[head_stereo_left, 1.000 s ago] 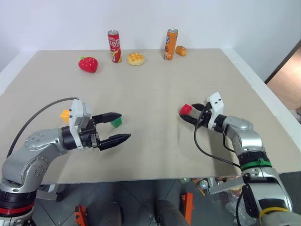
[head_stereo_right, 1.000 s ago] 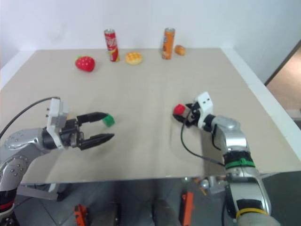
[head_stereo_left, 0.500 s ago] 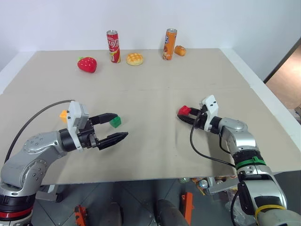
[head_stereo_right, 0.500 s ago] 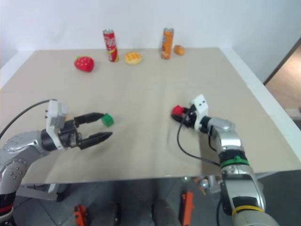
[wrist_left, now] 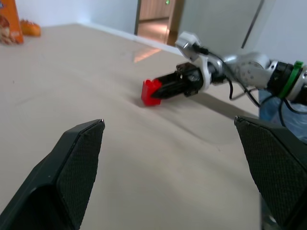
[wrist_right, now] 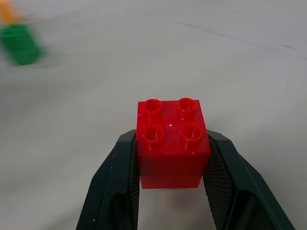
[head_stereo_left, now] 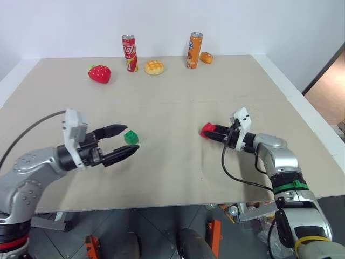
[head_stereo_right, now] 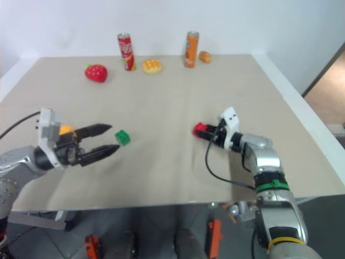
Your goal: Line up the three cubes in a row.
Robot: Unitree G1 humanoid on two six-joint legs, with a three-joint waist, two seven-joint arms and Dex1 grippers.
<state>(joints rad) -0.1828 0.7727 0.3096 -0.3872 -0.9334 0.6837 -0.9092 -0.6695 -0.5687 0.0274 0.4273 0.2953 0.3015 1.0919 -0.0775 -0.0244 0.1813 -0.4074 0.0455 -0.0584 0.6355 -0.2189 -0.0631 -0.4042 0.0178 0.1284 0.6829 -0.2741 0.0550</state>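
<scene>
My right gripper [head_stereo_left: 214,131] is shut on the red cube [wrist_right: 171,139], one finger on each side, studs up, low over the table right of centre. The green cube [head_stereo_right: 122,137] lies on the table left of centre. The yellow-orange cube [head_stereo_right: 66,129] shows behind my left hand's white mount. Just left of the green cube, my left gripper [head_stereo_right: 114,137] hangs open, points toward it and is clear of it. The left wrist view shows the red cube [wrist_left: 151,91] in the right gripper's black fingers.
Along the table's far edge stand a red can [head_stereo_left: 129,52] and an orange can [head_stereo_left: 195,50]. A toy strawberry [head_stereo_left: 100,73], a tan bun [head_stereo_left: 154,67] and a small orange item [head_stereo_left: 206,57] lie there too. The table's front edge [head_stereo_left: 178,205] runs close below both arms.
The right gripper has shut on the red cube and shifted it a little to the left. The left gripper, still open, has drawn back to the left, away from the green cube.
</scene>
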